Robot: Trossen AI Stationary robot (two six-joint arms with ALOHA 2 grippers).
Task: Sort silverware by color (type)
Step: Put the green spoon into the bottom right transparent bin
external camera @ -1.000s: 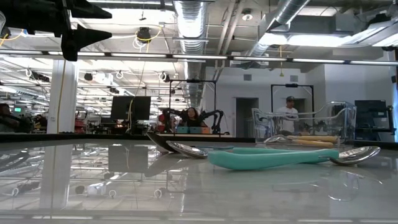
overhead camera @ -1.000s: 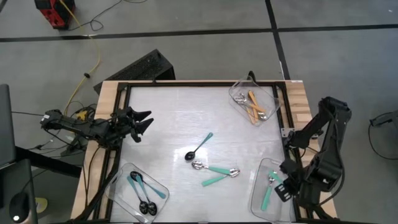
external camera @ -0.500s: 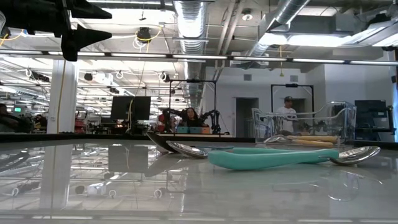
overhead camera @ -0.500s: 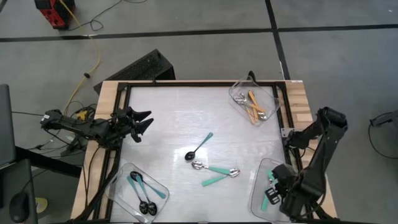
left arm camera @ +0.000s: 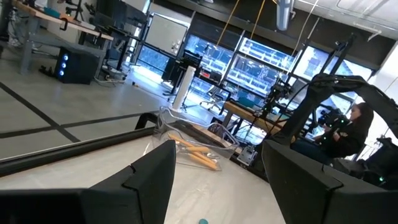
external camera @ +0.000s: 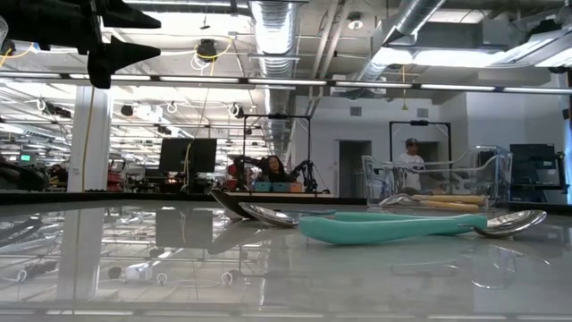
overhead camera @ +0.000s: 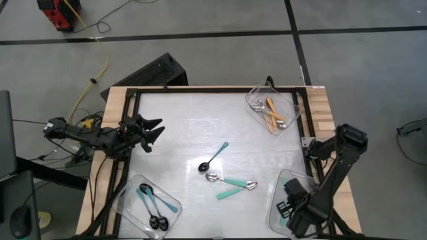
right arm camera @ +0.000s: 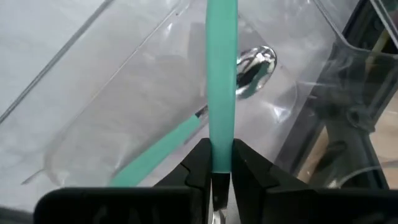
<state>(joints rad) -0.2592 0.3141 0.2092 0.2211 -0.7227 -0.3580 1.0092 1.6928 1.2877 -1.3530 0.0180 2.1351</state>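
In the right wrist view my right gripper is shut on a teal-green-handled spoon. It hangs over the clear tray at the table's near right. A second teal-green spoon lies in that tray. In the high view the right gripper and its arm cover most of this tray. Two teal-green spoons and a blue-handled spoon with a black bowl lie mid-table. My left gripper waits open and level at the left edge. My right gripper pinches the teal-green spoon's handle between its two fingers. The handle runs out from between the fingertips, crosswise to the fingers. The fingers point steeply down from above, so the spoon is held roughly level between them over the tray. Its far end is out of the picture.
A clear tray at the near left holds blue-handled spoons. Another tray at the far right holds orange-handled spoons. A black frame runs round the table's edge. The left and far parts of the tabletop are bare.
My right gripper has gone down and a little to the left with the teal-green spoon. It has tipped more steeply downward over the near right tray. The spoons on the table have not moved.
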